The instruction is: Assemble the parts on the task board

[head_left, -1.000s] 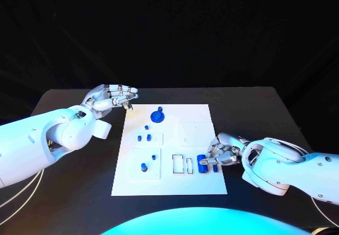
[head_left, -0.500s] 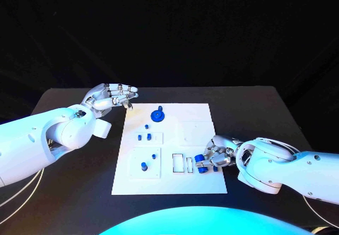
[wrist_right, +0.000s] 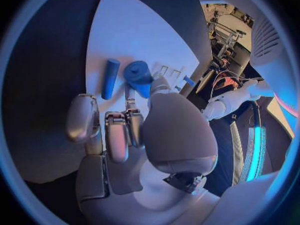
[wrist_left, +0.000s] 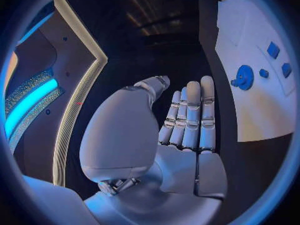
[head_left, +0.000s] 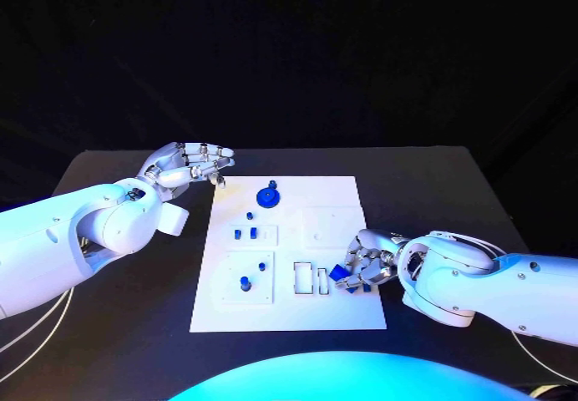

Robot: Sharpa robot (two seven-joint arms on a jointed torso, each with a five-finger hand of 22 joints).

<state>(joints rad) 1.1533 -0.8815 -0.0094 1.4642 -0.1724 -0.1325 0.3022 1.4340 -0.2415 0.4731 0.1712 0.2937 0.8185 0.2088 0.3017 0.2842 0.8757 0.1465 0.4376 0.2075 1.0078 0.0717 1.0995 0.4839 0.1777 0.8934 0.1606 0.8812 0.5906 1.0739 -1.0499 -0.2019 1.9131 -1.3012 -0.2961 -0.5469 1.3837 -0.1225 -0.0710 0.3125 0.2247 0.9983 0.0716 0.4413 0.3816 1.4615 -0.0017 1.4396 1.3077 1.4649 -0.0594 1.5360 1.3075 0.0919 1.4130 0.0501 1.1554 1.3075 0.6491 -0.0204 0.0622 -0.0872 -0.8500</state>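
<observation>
Empty left hand [wrist_left: 178,135] beside task board [wrist_left: 250,85]

The task board [head_left: 349,313] lies mid-table [head_left: 458,180], long edges running front to back. The disc part [head_left: 267,198] sits near its far edge; small parts [head_left: 247,235] lie along its left side — slots [head_left: 312,280] toward the near right. The right hand [head_left: 365,266] is over the right edge, the left hand [head_left: 187,167] off the far left corner.
</observation>
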